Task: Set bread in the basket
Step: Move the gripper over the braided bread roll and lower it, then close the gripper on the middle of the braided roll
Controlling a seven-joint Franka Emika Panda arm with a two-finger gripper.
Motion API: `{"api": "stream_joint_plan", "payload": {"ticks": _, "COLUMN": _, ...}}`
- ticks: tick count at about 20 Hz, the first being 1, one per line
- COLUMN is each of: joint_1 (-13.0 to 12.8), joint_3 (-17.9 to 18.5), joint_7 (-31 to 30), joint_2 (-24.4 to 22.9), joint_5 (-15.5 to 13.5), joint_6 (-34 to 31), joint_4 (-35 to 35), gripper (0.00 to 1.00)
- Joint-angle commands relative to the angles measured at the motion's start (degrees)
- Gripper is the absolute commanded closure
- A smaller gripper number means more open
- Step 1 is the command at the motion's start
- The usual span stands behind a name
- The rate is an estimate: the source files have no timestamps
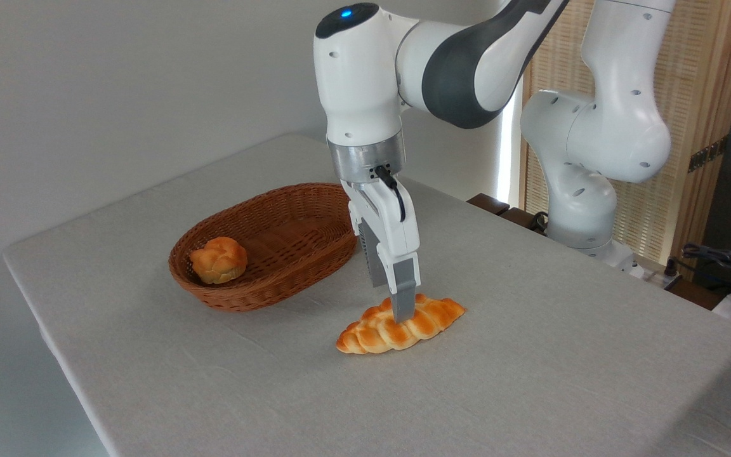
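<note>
Hand (403, 312) lowered onto bread's (400, 327) middle, right of basket (264, 244), likely for balanced lifting; no grip yet, both fingers visible, wide open.

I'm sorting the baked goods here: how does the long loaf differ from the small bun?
The loaf is long, braided and pointed; the bun is small, round and knotted. The loaf lies on the table under the gripper; the bun sits inside the basket. Both are golden-orange.
</note>
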Motion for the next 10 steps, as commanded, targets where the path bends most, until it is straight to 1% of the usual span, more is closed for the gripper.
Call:
{"api": "stream_joint_plan", "payload": {"ticks": 1, "joint_1": -0.8, "joint_3": 1.0, "joint_7": 0.9, "joint_2": 0.7, "joint_5": 1.2, "joint_6": 1.2, "joint_4": -0.4, "gripper": 0.00}}
{"api": "stream_joint_plan", "payload": {"ticks": 4, "joint_1": -0.9, "joint_3": 1.0, "joint_7": 1.0, "joint_2": 0.8, "joint_5": 3.4, "joint_6": 1.2, "joint_4": -0.4, "gripper": 0.00}}
{"api": "stream_joint_plan", "payload": {"ticks": 10, "joint_1": -1.0, "joint_3": 1.0, "joint_7": 1.1, "joint_2": 1.6, "joint_5": 3.7, "joint_6": 1.3, "joint_4": -0.4, "gripper": 0.00}}
